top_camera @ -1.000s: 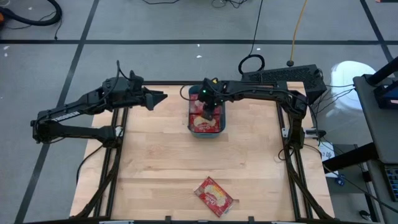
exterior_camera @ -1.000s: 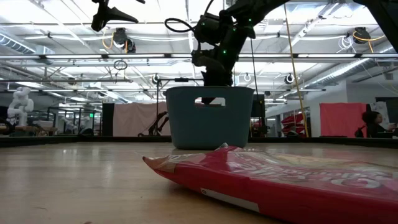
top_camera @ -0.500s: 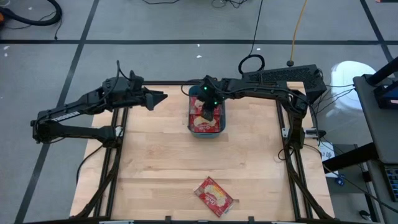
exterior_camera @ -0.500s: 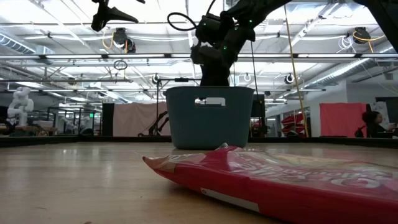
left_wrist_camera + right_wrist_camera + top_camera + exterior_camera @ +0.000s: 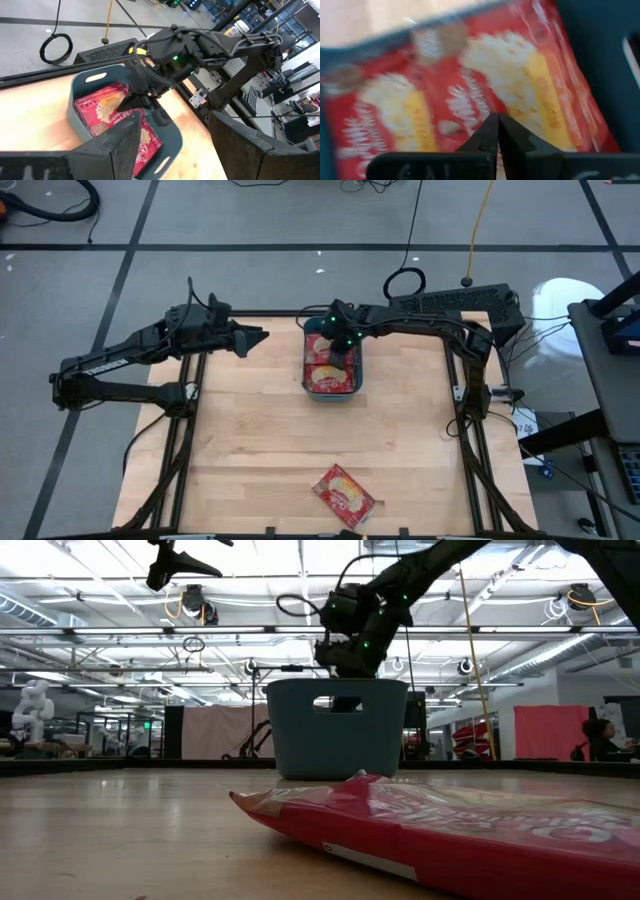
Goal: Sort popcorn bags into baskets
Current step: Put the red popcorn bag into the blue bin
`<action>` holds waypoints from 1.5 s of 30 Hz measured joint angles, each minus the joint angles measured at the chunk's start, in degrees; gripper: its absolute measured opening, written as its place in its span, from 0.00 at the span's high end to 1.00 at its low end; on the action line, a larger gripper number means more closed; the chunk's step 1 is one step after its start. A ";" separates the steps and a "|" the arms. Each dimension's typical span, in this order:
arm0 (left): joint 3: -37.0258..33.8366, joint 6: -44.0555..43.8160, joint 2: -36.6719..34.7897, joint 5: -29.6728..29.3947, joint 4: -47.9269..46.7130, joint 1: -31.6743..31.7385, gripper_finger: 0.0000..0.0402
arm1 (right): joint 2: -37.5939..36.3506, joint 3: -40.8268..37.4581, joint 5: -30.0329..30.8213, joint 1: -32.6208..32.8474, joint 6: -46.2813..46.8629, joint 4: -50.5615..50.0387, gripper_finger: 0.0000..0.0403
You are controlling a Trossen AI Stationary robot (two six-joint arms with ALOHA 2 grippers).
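- One bag (image 5: 344, 494) lies on the table (image 5: 250, 440) at its near edge, well apart from both grippers.
- Bin (image 5: 331, 367) at the far edge, red bags (image 5: 327, 377) lying inside.
- Right gripper (image 5: 341, 357) hangs over the bin, fingers pressed together on nothing; bags lie directly beneath its tips.
- Left gripper (image 5: 262, 336) hovers beside the bin, off its left side, fingers apart and empty.

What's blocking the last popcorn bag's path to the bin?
Nothing visible: bare wood lies between the popcorn bag at the near edge and the teal bin. The right gripper, shut, hangs over the bin.
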 joint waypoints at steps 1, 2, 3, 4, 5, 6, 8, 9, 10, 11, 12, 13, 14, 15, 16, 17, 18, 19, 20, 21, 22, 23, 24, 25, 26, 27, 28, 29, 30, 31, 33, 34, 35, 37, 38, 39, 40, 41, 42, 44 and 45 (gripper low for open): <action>0.00 0.00 0.00 -0.19 0.02 0.02 0.42 | 0.00 -0.63 0.27 -0.32 0.23 0.06 1.00; 0.00 0.04 0.00 -0.29 0.02 0.06 0.42 | 0.02 -0.98 0.34 -0.68 0.23 0.04 1.00; 0.00 0.15 0.00 -0.36 0.02 0.06 0.42 | 0.02 -1.20 0.21 -1.01 0.19 0.26 1.00; 0.00 0.26 0.00 -0.40 0.02 0.06 0.42 | -0.04 -1.48 0.16 -1.24 0.07 0.57 1.00; 0.00 0.30 0.00 -0.46 0.02 0.11 0.42 | -0.07 -1.85 0.06 -1.45 -0.12 1.02 1.00; 0.00 0.32 0.00 -0.72 0.02 0.14 0.42 | -0.07 -2.26 -0.08 -1.70 -0.39 1.65 1.00; 0.00 0.36 0.00 -1.65 0.02 0.17 0.42 | -0.08 -2.93 -0.14 -2.09 -0.85 3.14 1.00; 0.00 0.37 0.00 -2.11 0.03 0.17 0.42 | -0.09 -3.14 -0.10 -2.23 -1.05 3.82 1.00; 0.00 0.36 0.00 -2.55 0.04 0.17 0.42 | -0.09 -3.29 -0.07 -2.40 -1.21 4.29 1.00; 0.00 0.37 0.00 -2.98 0.04 0.17 0.42 | -0.09 -3.38 -0.05 -2.51 -1.33 4.59 1.00; 0.00 0.36 0.00 -3.28 0.04 0.15 0.42 | -0.09 -3.41 0.00 -2.61 -1.53 4.83 1.00; 0.00 0.35 0.00 -3.56 0.06 0.17 0.42 | -0.09 -3.41 0.02 -2.69 -1.85 5.12 1.00; 0.00 0.33 0.00 -3.80 0.07 0.17 0.42 | -0.09 -3.41 0.15 -2.72 -2.29 5.59 1.00; 0.00 0.32 0.00 -3.92 0.08 0.17 0.42 | -0.09 -3.41 0.27 -2.79 -2.78 6.12 1.00; 0.00 0.31 0.00 -3.94 0.09 0.17 0.42 | -0.09 -3.43 0.32 -2.84 -3.05 6.59 1.00; 0.00 0.31 0.00 -3.92 0.09 0.17 0.42 | -0.09 -3.47 0.41 -2.89 -3.11 6.98 1.00; 0.00 0.29 0.00 -3.92 0.09 0.16 0.42 | -0.09 -3.50 0.49 -2.96 -3.14 7.36 1.00; 0.00 0.22 0.00 -3.95 0.09 0.17 0.42 | -0.09 -3.50 0.62 -3.06 -3.26 7.76 1.00; 0.00 0.13 0.00 -4.00 0.09 0.17 0.42 | -0.09 -3.50 0.94 -3.16 -3.37 8.14 1.00; 0.00 0.02 0.00 -4.11 0.09 0.17 0.42 | -0.09 -3.50 1.74 -3.20 -3.55 8.54 1.00; 0.00 0.00 0.00 -4.26 0.09 0.17 0.42 | -0.09 -3.50 2.64 -3.22 -3.79 9.00 1.00; 0.00 -0.10 0.00 -4.40 0.09 0.15 0.42 | -0.09 -3.50 3.57 -3.24 -3.98 9.48 1.00; 0.00 -0.29 0.00 -4.41 0.09 0.17 0.42 | -0.09 -3.50 4.44 -3.24 -4.21 9.90 1.00; 0.00 -0.65 0.00 -4.44 0.10 0.17 0.42 | -0.05 -3.50 4.76 -3.24 -4.46 10.36 1.00; 0.00 -1.03 0.00 -4.45 0.11 0.17 0.42 | -0.03 -3.50 4.87 -3.26 -4.60 10.68 1.00; 0.00 -1.34 0.00 -4.45 0.11 0.16 0.42 | 0.00 -3.50 4.87 -3.30 -4.56 10.73 1.00; 0.00 -1.63 0.00 -4.44 0.12 0.16 0.42 | 0.00 -3.50 4.83 -3.35 -4.14 10.69 1.00; 0.00 -1.87 0.00 -4.44 0.13 0.15 0.42 | 0.00 -3.50 4.82 -3.35 -3.47 10.65 1.00; 0.00 -2.26 0.00 -4.44 0.13 0.15 0.42 | 0.00 -3.50 4.81 -3.35 -2.59 10.61 1.00; 0.00 -2.69 0.00 -4.43 0.13 0.08 0.42 | -0.06 -3.50 4.79 -3.35 -1.56 10.50 1.00; 0.00 -3.04 0.00 -4.43 0.13 -0.19 0.42 | -0.68 -3.52 4.74 -3.13 0.17 9.85 1.00; 0.00 -3.04 0.00 -4.45 0.13 -0.47 0.42 | -1.36 -3.52 4.77 -2.94 0.86 9.81 1.00; 0.00 -3.00 0.00 -4.42 0.11 -0.75 0.42 | -2.26 -3.56 4.83 -2.84 1.56 9.65 1.00; 0.00 -2.13 0.00 -4.22 -0.08 -1.43 0.42 | -4.57 -3.57 4.86 -2.46 2.90 9.45 1.00; 0.01 -1.59 0.00 -3.81 -0.48 -1.76 0.42 | -5.92 -3.57 4.85 -2.21 3.79 9.41 1.00; 0.02 -1.04 0.00 -3.34 -1.13 -2.06 0.42 | -7.23 -3.57 4.82 -1.96 4.77 9.28 1.00; 0.02 -0.56 0.00 -3.01 -2.09 -2.41 0.42 | -8.60 -3.57 4.78 -1.63 5.82 8.92 1.00; 0.02 -0.29 0.00 -2.79 -3.25 -2.77 0.42 | -9.95 -3.57 4.74 -1.25 6.85 8.46 1.00; 0.02 -0.17 0.00 -2.66 -4.62 -3.15 0.42 | -11.42 -3.57 4.70 -0.89 8.02 7.64 1.00; 0.02 -0.15 0.02 -2.59 -7.21 -3.89 0.42 | -14.56 -3.57 4.66 0.05 10.24 5.53 1.00; 0.02 0.00 0.02 -2.55 -8.41 -4.23 0.42 | -16.20 -3.53 4.62 0.53 11.23 4.06 1.00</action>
